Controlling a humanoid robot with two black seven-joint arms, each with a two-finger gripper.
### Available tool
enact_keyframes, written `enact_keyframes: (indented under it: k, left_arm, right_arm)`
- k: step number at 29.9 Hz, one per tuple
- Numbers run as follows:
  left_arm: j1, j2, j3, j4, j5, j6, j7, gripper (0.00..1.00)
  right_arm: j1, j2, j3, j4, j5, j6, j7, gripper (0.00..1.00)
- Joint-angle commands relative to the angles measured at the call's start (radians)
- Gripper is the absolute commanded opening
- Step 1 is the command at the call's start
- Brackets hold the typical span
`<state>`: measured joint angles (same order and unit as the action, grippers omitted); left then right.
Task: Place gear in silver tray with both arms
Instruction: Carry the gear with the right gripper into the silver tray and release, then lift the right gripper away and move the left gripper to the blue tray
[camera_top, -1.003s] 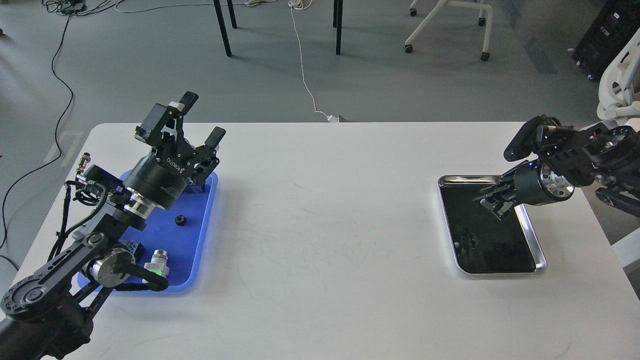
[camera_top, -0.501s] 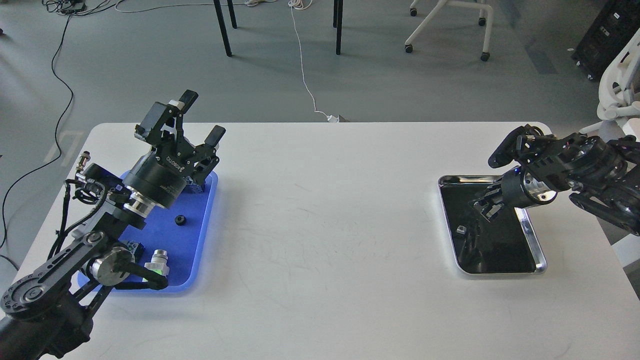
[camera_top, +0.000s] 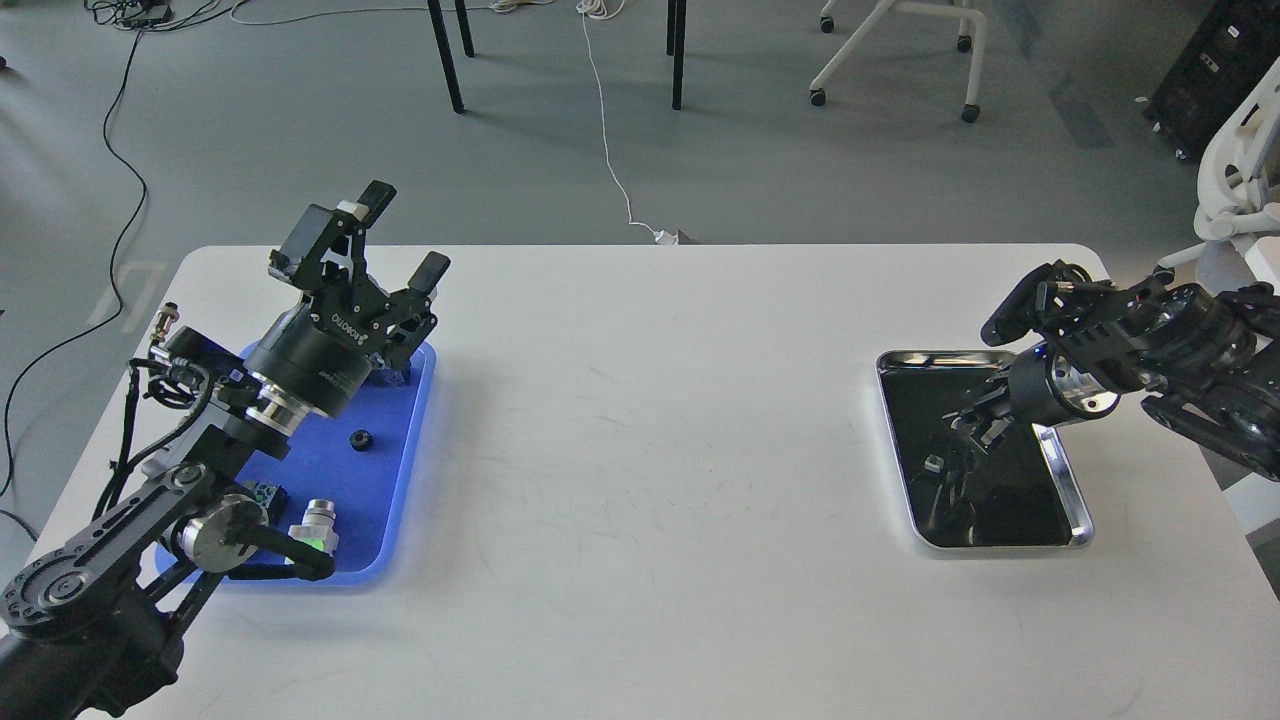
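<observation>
Left gripper (camera_top: 405, 235): raised over the far end of the blue tray (camera_top: 400, 500), fingers spread wide, holding nothing.
Right gripper (camera_top: 975, 425): low over the silver tray (camera_top: 1075, 500); small and dark, so its fingers cannot be told apart.
Silver tray: on the white table (camera_top: 640, 450), right side.
Small pale spot (camera_top: 933, 463): seemingly a reflection of the right gripper, inside the silver tray.

blue tray (camera_top: 400, 480), white table (camera_top: 650, 450), chairs (camera_top: 890, 50)

We are reading one marking only: white lettering, seemingly "ROBOTIQ", printed on the black two-finger left gripper (camera_top: 398, 238). We are finding no other readable text, number or sign.
</observation>
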<state>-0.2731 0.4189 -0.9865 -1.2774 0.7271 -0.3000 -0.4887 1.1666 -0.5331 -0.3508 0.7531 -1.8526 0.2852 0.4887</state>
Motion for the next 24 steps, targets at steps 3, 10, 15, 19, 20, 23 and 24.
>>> enact_keyframes:
  k: [3,10,15,19,20,23,24]
  left_arm:
    - [0.002,0.004,-0.007,0.000,-0.002,0.004,0.000,0.98]
    - [0.002,0.027,-0.012,0.000,-0.002,0.002,0.000,0.98]
    - [0.003,0.063,0.005,0.000,0.018,0.001,0.000,0.98]
    - [0.000,0.101,0.009,-0.032,0.164,-0.005,0.000,0.98]
    - [0.000,0.113,0.009,-0.040,0.228,-0.016,0.000,0.98]
    - [-0.009,0.159,0.009,-0.046,0.427,-0.085,0.000,0.98]
    - [-0.012,0.175,0.009,-0.048,0.495,-0.105,0.000,0.98]
  right_arm:
    - [0.004,-0.008,0.016,0.002,0.012,-0.001,0.000,0.95]
    - [-0.005,-0.067,0.242,0.057,0.255,0.006,0.000,0.98]
    - [-0.090,-0.061,0.308,0.063,0.753,0.002,0.000,0.98]
    - [-0.180,-0.019,0.358,0.068,1.201,0.002,0.000,0.98]
    - [-0.203,-0.002,0.381,0.071,1.302,0.005,0.000,0.98]
    - [-0.269,0.028,0.453,0.075,1.502,0.015,0.000,0.98]
    - [-0.286,0.038,0.472,0.077,1.535,0.015,0.000,0.98]
